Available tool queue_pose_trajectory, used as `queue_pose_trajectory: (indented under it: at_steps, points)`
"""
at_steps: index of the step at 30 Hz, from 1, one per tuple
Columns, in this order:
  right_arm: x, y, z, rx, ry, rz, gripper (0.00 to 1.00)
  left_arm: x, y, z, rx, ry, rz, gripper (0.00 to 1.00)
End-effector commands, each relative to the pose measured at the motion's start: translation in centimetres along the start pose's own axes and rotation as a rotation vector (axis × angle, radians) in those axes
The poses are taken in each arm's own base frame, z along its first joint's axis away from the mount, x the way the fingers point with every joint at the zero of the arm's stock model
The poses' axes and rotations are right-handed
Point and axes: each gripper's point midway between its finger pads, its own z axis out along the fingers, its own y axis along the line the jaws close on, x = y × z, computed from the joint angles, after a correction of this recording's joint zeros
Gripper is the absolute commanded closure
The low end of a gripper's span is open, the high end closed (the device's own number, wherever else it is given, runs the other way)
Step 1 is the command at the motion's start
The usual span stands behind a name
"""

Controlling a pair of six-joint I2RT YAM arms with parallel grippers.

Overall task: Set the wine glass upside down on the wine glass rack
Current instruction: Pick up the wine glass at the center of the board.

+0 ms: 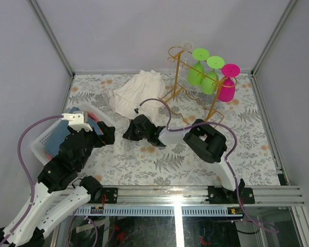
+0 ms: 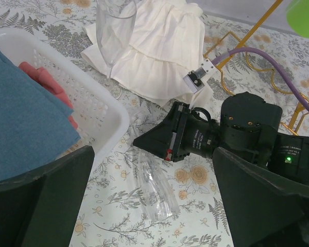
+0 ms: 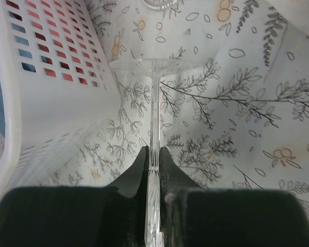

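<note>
Stem of the lying wine glass (image 3: 154,103) is being pinched in our right pincer (image 3: 153,154) for flipping onto the wine glass rack (image 1: 176,91), while our left pincer (image 1: 106,134) is hanging wide.

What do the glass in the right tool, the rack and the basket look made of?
The wine glass: clear and glossy, fully see-through; glass or clear plastic, hard to tell. The wine glass rack: thin shiny gold wire, likely metal. The basket: white, matte, perforated walls, probably moulded plastic.
</note>
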Motion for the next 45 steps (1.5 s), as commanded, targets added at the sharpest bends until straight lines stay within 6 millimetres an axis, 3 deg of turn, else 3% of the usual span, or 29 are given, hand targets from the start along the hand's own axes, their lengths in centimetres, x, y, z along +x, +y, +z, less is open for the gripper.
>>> queue_pose_trajectory:
  at_steps: [1,9,16,25,32,34,39,45]
  points:
    - [-3.4,3.1,-2.6,-0.111,-0.081,-0.022,1.0,-0.1,0.6,0.0,-0.029,-0.015,-0.013,0.02]
    - [-7.0,5.3,-8.1,-0.146,-0.219,-0.135,1.0,-0.3,1.4,-0.1,-0.07,-0.029,-0.025,0.02]
    - [-9.4,3.8,-13.7,-0.107,-0.422,-0.339,1.0,-0.5,1.8,-0.3,-0.093,-0.044,-0.036,0.02]
    - [-16.9,3.0,-18.9,0.122,-0.792,-0.768,1.0,-0.2,2.2,0.0,-0.121,-0.03,-0.027,0.02]
    - [-21.5,3.7,-21.3,0.188,-0.979,-1.022,1.0,-0.2,2.4,0.0,-0.134,-0.033,-0.029,0.01]
    - [-23.1,4.3,-22.4,0.139,-1.054,-1.027,1.0,-0.2,2.4,0.0,-0.132,-0.033,-0.029,0.01]
    - [-26.8,3.6,-22.8,0.047,-1.168,-0.988,1.0,-0.1,2.3,0.1,-0.126,-0.028,-0.027,0.01]
    - [-29.9,3.7,-23.3,0.008,-1.316,-0.939,1.0,-0.1,2.2,0.0,-0.122,-0.028,-0.025,0.01]
